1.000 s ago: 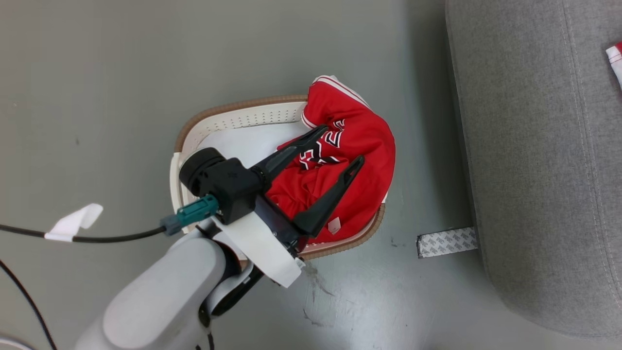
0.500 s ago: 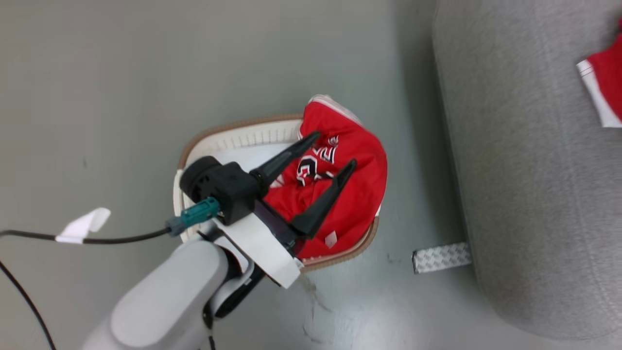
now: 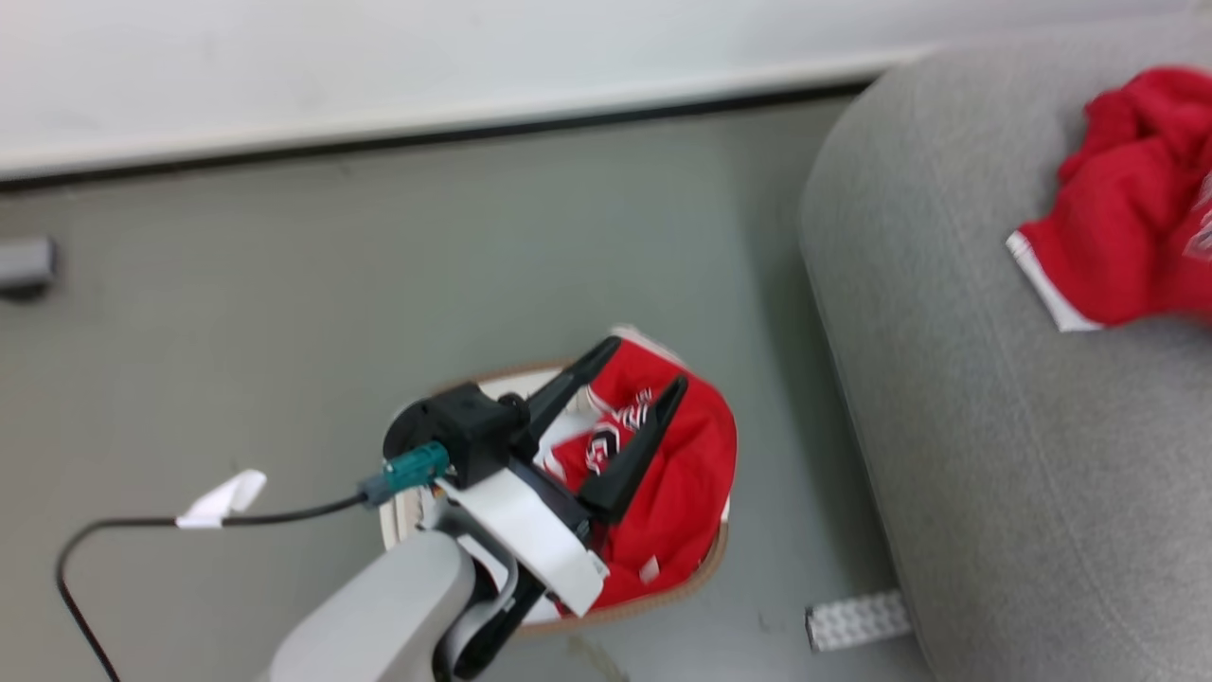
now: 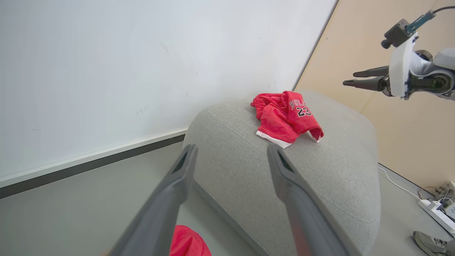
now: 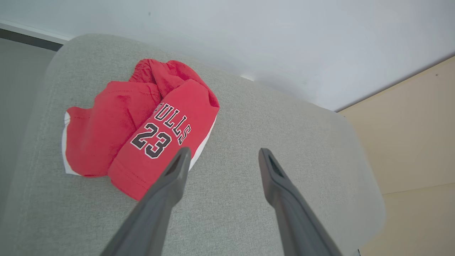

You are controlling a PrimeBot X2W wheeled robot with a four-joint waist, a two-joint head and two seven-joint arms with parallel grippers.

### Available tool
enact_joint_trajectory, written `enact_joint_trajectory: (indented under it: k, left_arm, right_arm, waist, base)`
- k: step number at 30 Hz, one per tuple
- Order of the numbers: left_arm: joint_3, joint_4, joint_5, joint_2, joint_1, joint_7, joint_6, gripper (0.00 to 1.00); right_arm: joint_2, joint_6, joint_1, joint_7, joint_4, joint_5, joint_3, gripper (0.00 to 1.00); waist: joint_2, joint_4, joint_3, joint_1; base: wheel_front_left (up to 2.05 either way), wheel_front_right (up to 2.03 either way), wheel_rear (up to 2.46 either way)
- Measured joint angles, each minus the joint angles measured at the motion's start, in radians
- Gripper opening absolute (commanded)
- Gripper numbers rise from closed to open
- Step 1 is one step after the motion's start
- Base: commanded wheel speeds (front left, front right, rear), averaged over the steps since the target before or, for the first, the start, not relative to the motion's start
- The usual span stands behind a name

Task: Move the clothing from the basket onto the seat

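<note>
Clothing point(image 5: 142, 131), soft crumpled red, on rounded grey seat point(image 5: 284, 135); left gripper point(image 4: 231, 147), right gripper point(image 5: 224, 150) spread

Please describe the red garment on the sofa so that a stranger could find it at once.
Look at the big grey sofa beside the wall. A crumpled red garment with white trim lies on its top. It reads BULLS 23.
</note>
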Motion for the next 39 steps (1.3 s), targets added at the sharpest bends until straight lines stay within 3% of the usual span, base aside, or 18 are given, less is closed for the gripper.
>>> enact_joint_trajectory:
  k: [5, 11, 19, 23, 29, 34, 39]
  left_arm:
    - [0.009, 0.042, -0.016, -0.024, 0.042, -0.018, 0.008, 1.00]
    - [0.047, 0.074, -0.025, -0.036, 0.086, -0.030, 0.034, 1.00]
    - [0.149, 0.087, -0.023, 0.002, 0.157, -0.035, 0.079, 1.00]
    - [0.248, 0.054, -0.016, 0.018, 0.210, -0.036, 0.101, 1.00]
    - [0.367, 0.029, 0.045, 0.022, 0.295, -0.037, 0.111, 1.00]
    - [0.483, 0.009, 0.111, -0.017, 0.377, -0.037, 0.103, 1.00]
    - [0.577, -0.021, 0.217, -0.059, 0.452, -0.037, 0.078, 1.00]
  right_arm:
    - [-0.114, 0.000, 0.086, 0.006, -0.168, 0.156, 0.055, 1.00]
    - [-0.170, 0.000, 0.169, -0.089, -0.307, 0.260, 0.061, 1.00]
    - [-0.123, 0.000, 0.279, -0.248, -0.425, 0.256, 0.033, 1.00]
    - [-0.023, 0.000, 0.362, -0.328, -0.477, 0.196, -0.028, 1.00]
    - [0.204, 0.000, 0.570, -0.426, -0.585, 0.094, -0.136, 1.00]
    - [0.363, 0.000, 0.745, -0.548, -0.633, -0.007, -0.214, 1.00]
    - [0.490, 0.000, 0.833, -0.599, -0.630, -0.055, -0.270, 1.00]
  waist:
    - [0.0000, 0.020, -0.099, -0.0001]
    - [0.0000, 0.061, -0.211, -0.0002]
    - [0.0000, 0.137, -0.312, -0.0001]
    - [0.0000, 0.162, -0.332, 0.0000]
    - [0.0000, 0.179, -0.336, 0.0001]
    - [0.0000, 0.184, -0.336, 0.0000]
    - [0.0000, 0.185, -0.334, 0.0001]
  base:
    - [0.00, 0.00, 0.00]
    - [0.00, 0.00, 0.00]
    - [0.00, 0.00, 0.00]
    - [0.00, 0.00, 0.00]
    - [0.00, 0.00, 0.00]
    - [0.00, 0.00, 0.00]
    - [0.00, 0.00, 0.00]
